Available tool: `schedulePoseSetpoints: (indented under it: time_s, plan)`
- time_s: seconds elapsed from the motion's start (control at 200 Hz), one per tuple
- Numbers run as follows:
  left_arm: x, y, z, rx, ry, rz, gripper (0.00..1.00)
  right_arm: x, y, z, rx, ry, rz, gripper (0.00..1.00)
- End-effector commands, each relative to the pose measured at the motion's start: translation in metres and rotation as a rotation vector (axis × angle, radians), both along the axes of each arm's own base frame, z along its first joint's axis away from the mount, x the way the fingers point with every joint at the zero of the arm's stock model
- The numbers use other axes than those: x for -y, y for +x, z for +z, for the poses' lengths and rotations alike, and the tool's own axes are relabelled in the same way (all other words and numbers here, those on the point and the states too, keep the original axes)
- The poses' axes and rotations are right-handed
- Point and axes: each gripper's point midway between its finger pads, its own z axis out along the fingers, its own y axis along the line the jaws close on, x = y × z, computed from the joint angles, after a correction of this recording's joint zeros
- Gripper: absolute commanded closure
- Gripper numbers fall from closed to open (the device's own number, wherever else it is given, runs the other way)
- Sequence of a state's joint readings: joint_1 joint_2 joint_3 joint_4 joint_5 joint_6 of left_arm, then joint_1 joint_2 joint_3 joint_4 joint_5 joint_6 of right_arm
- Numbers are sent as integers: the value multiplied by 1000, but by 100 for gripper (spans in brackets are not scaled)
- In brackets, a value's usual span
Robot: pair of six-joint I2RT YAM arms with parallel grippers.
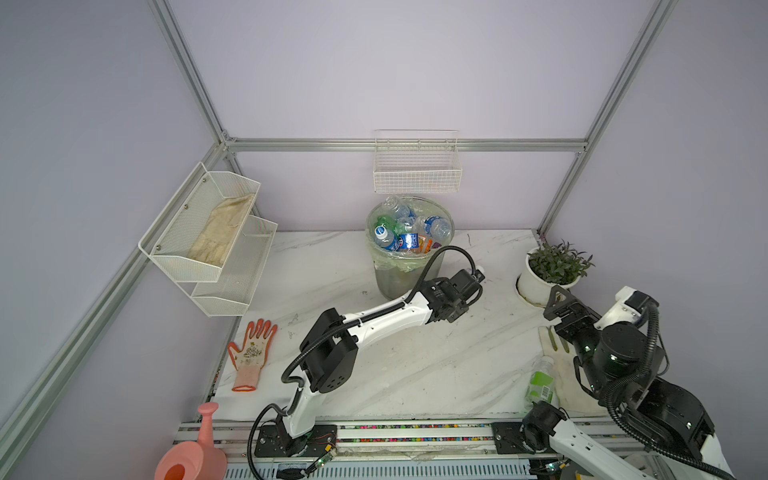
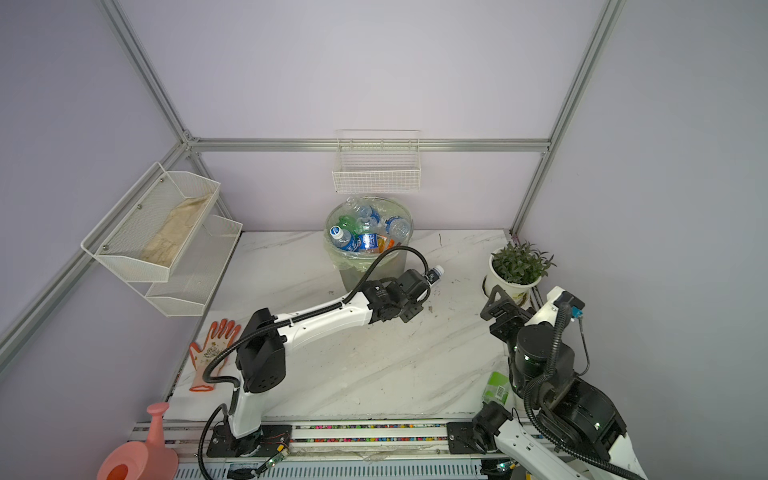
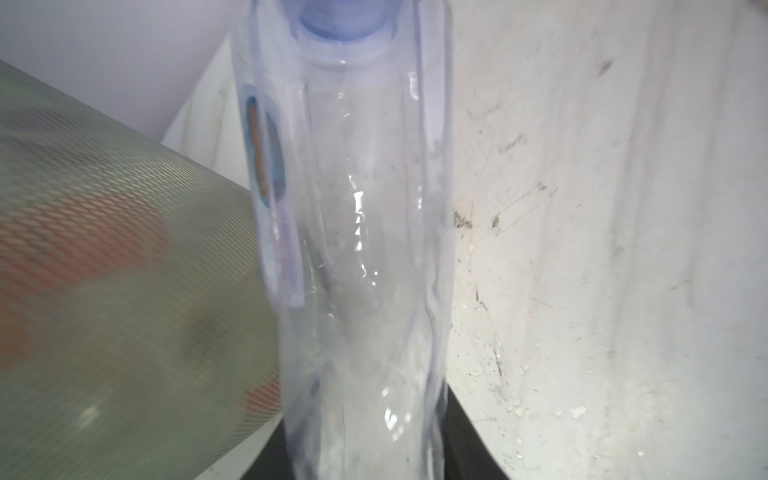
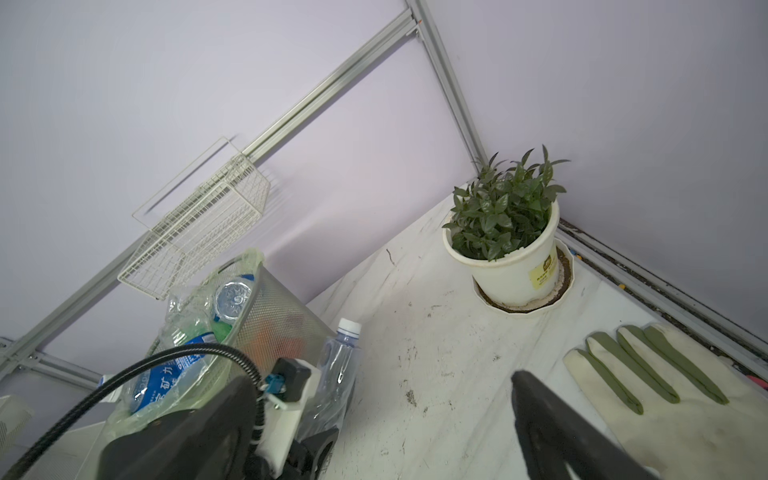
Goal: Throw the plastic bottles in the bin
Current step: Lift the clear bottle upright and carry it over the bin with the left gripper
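1. A pink watering can (image 1: 191, 457) sits nearest, off the front left corner of the table (image 1: 415, 365).
2. A green-labelled bottle (image 1: 540, 384) lies on its side at the table's front right, just beside the right arm and a white glove (image 4: 665, 407) with green fingers.
3. An orange glove (image 1: 251, 353) lies flat by the table's left edge.
4. The right gripper (image 1: 559, 302) hovers near a white plant pot (image 1: 536, 286). Its jaws are spread wide and hold nothing.
5. The left gripper (image 1: 471, 279) reaches across the middle. Its jaws are clenched on a clear bottle (image 3: 365, 249), which has a pale cap and sits just beside the bin's mesh wall.
6. The bin (image 1: 392, 284), grey mesh lined with a pale green bag, stands at the back middle. It is heaped to the brim with bottles (image 1: 409, 232).
7. A white wire basket (image 1: 417, 174) hangs on the wall above the bin.
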State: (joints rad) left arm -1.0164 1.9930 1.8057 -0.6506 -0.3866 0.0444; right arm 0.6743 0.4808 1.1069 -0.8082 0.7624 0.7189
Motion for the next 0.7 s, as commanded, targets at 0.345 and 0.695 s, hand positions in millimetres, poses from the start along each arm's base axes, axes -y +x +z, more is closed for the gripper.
schedulePoseSetpoints:
  time_s: [0.345,0.695]
  plan:
    - [-29,-47,215,339,-402,-93,68,21,-15,-1,9,24,-70,3]
    - [-100,-70,308,494,-681,-41,71,4,-2,-17,-53,-4,-24,3]
